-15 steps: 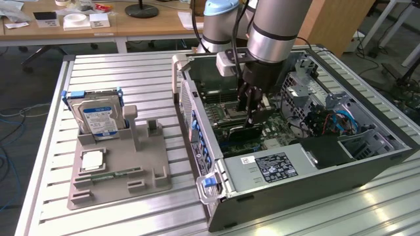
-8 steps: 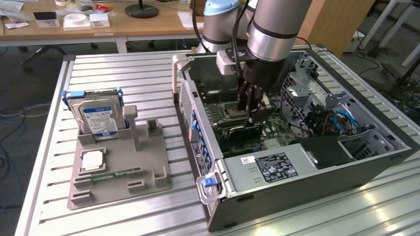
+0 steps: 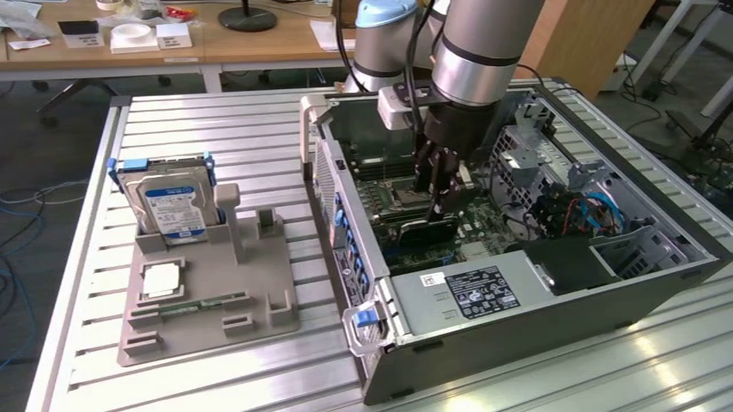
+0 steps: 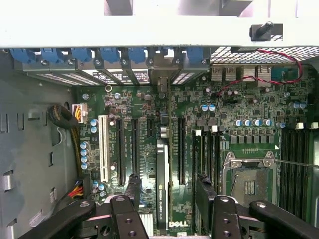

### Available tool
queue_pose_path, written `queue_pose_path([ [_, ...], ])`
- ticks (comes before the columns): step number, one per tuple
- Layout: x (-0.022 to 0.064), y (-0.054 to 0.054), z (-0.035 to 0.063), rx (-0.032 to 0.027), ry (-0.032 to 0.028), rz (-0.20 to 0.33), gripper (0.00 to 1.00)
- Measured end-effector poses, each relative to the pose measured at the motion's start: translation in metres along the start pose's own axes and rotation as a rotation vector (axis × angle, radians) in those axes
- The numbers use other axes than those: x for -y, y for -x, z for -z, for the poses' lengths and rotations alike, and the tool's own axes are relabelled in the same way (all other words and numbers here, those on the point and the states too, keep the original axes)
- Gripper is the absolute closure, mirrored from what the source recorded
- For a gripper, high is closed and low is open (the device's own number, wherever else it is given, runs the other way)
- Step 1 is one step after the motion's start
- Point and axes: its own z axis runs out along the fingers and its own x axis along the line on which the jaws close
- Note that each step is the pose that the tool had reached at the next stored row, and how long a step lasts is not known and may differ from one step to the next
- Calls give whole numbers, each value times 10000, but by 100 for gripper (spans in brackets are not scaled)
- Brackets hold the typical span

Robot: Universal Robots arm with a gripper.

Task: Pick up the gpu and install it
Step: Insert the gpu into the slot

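The gpu (image 4: pixel 162 191) is a thin dark card seen edge-on, standing upright in a motherboard slot inside the open computer case (image 3: pixel 538 296). In the exterior view the gpu (image 3: pixel 427 230) shows as a dark card low in the case, just under the arm's tool. My gripper (image 4: pixel 168 185) hangs directly over the card, open. Its two black fingers (image 4: pixel 133 191) stand on either side of the card with a gap on each side, and nothing is gripped. In the exterior view my gripper (image 3: pixel 441 206) reaches down into the middle of the case.
On the exterior view's left a grey holder (image 3: pixel 246 292) carries a silver hard drive (image 3: pixel 172 204), a processor chip (image 3: pixel 160 279) and a green memory stick (image 3: pixel 189 305). Case walls, drive cages and cables (image 3: pixel 572 210) surround the gripper. An empty processor socket (image 4: pixel 249 184) lies beside the card.
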Motion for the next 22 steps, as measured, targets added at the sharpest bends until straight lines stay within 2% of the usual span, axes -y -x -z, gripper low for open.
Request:
queue_pose_path([
  [22, -1, 44, 71, 7, -7, 0, 42],
])
